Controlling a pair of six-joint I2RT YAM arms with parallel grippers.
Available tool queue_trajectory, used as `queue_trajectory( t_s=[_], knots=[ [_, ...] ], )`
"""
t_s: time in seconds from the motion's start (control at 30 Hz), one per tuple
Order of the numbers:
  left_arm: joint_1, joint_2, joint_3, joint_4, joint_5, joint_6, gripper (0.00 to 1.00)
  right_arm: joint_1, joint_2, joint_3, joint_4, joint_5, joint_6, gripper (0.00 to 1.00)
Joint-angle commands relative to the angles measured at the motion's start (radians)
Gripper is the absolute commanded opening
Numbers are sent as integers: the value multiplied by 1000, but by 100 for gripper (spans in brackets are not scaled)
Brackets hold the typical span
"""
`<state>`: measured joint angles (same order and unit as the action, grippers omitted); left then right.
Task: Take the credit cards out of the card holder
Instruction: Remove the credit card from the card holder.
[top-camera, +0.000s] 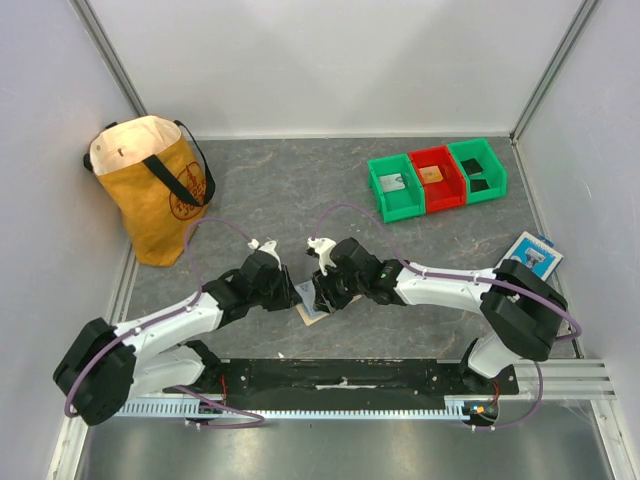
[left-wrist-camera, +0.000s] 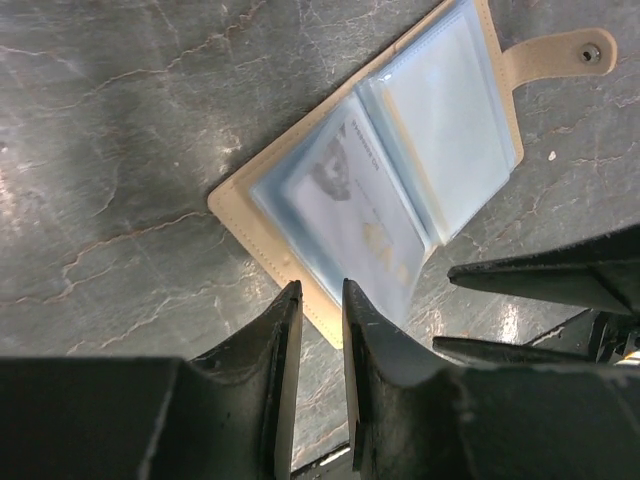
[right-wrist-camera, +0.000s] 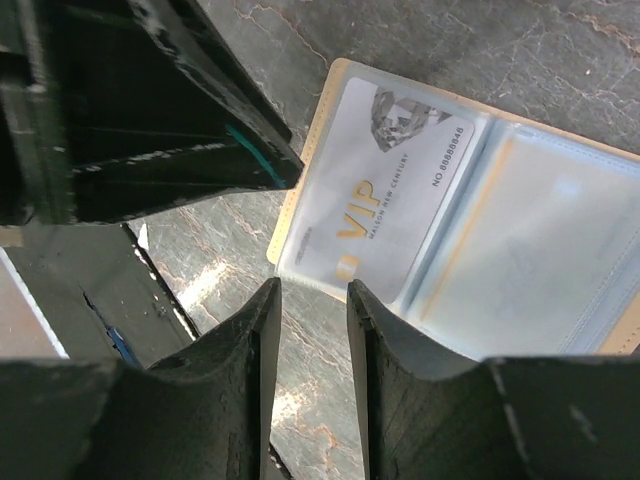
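Observation:
The card holder (top-camera: 312, 310) lies open on the grey table between my two grippers. It is tan with pale blue clear sleeves and shows in the left wrist view (left-wrist-camera: 400, 170), its snap tab (left-wrist-camera: 560, 55) at the far end. A pale grey card with gold VIP lettering (right-wrist-camera: 380, 190) sits inside one sleeve; the other sleeve (right-wrist-camera: 540, 250) looks empty. My left gripper (left-wrist-camera: 318, 290) hovers at the holder's near edge, jaws a narrow gap apart, holding nothing. My right gripper (right-wrist-camera: 312, 290) is open and empty just short of the holder's edge by the card.
A yellow tote bag (top-camera: 150, 190) stands at the back left. Green and red bins (top-camera: 435, 180) holding small flat pieces sit at the back right. A blue-and-white packet (top-camera: 532, 254) lies at the right. The left gripper's fingers (right-wrist-camera: 200, 130) are close to my right gripper.

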<state>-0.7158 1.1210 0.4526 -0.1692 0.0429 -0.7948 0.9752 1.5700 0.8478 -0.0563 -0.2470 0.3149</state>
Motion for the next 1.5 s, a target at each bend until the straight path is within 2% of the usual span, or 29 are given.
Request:
queue_trajectory(
  t_s=[0.0,0.13,0.23,0.5,0.67,0.83,1.0,1.13,1.3,1.47],
  knots=[
    [-2,-99,-3,-67,-40,-34,29,-26,-24,31,29,6,6,40],
    [-4,-182,4,-102,-38,-47,29,-78,-24,23,35,-35,9,40],
    [-2,-187,23,-79,-9,-46,29,-107,-2,27,47,-73,9,40],
    [-2,37,47,98,84,-38,26,-170,64,19,151,-179,58,37],
    [-2,134,40,122,74,-32,19,-176,114,14,184,-204,78,36],
    [7,132,-14,132,69,-55,9,-199,156,-19,216,-216,90,34],
    [15,128,-48,135,71,-73,4,-208,185,-49,237,-225,101,34],
    [33,129,-64,142,84,-78,3,-225,194,-75,265,-235,115,33],
    [44,131,-72,148,94,-77,2,-244,208,-101,334,-303,141,26],
    [44,131,-75,151,100,-76,2,-256,226,-118,410,-365,182,25]
  ],
)
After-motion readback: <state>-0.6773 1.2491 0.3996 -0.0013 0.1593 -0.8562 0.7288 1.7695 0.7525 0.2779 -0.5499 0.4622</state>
